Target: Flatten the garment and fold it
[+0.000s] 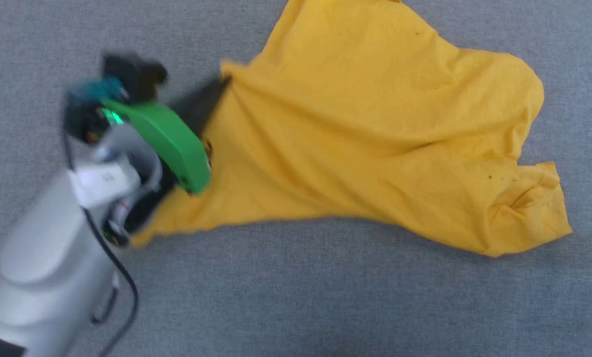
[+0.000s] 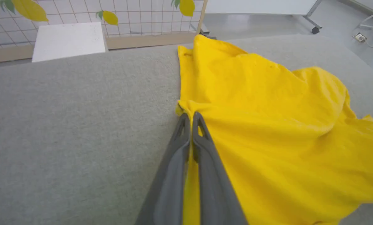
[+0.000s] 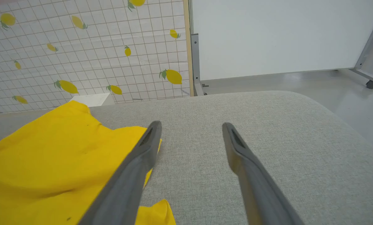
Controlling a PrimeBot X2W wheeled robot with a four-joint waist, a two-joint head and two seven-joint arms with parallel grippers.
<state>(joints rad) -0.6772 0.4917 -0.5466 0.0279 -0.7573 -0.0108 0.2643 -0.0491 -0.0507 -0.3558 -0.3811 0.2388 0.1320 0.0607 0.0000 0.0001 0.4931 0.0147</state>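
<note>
A: Supporting surface?
B: A grey, woven-fabric padded surface [image 1: 325, 297], rounded at its far right corner.
A: Lying directly on it?
B: One mustard-yellow cotton T-shirt [image 1: 365, 139], crumpled and creased, plain cloth uppermost. A bunched end lies toward the robot's right, and the far end runs past the head view's top edge.

You have the garment [image 1: 375, 139], plain mustard-yellow, lying crumpled and creased across the grey bench [image 1: 325, 297], unfolded.

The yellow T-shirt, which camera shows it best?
The head view: it looks down on nearly all of the T-shirt, crumpled on the grey surface. The left wrist view shows its edge pinched between the left fingers; the right wrist view catches one corner near the open right fingers.
</note>
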